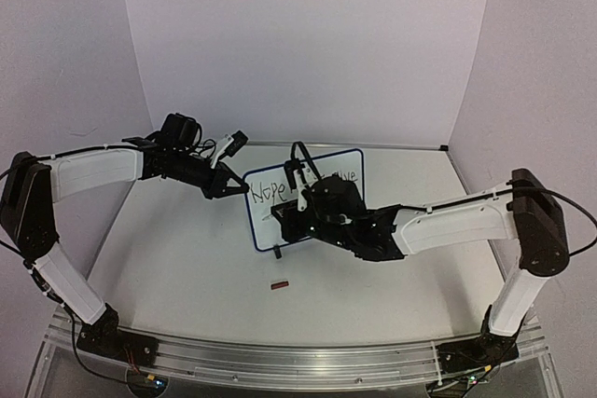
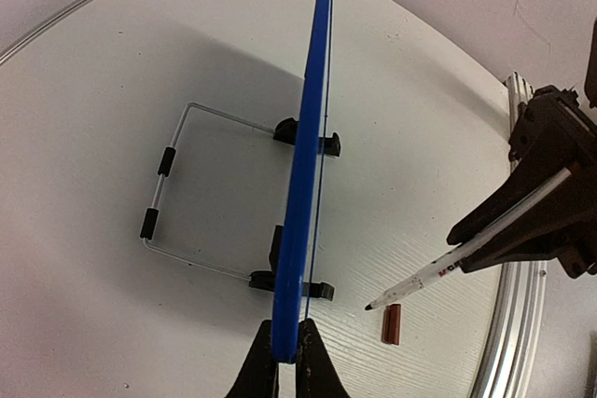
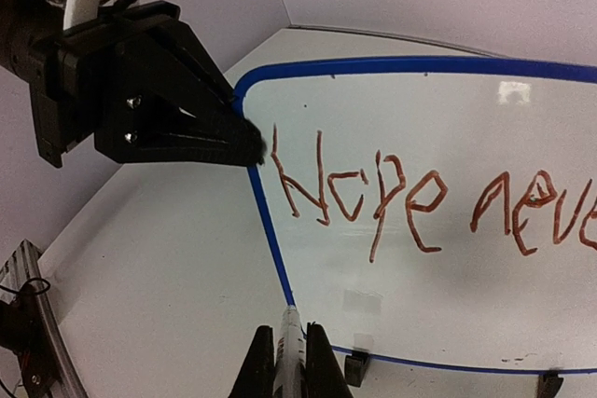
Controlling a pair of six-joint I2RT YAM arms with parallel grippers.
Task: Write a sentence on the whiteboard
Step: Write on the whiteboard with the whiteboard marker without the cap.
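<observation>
The whiteboard (image 1: 265, 223), blue-framed, stands upright on black feet mid-table. My left gripper (image 1: 230, 187) is shut on its left edge; in the left wrist view the board (image 2: 309, 156) is edge-on and the gripper (image 2: 287, 340) pinches the frame. On the whiteboard (image 3: 420, 118) the sentence (image 3: 401, 202) reads "Nope neve" in reddish-brown letters and runs off the right side. My right gripper (image 3: 291, 347) is shut on a white marker (image 3: 291, 328). From the left wrist, the marker (image 2: 466, 258) has its tip in the air in front of the board's lower left part, apart from it.
A small brown marker cap (image 1: 279, 284) lies on the table in front of the board, also the cap (image 2: 393, 323). A wire stand (image 2: 177, 193) props the board from behind. An aluminium rail (image 1: 280, 356) runs along the near edge. White walls enclose the back and sides.
</observation>
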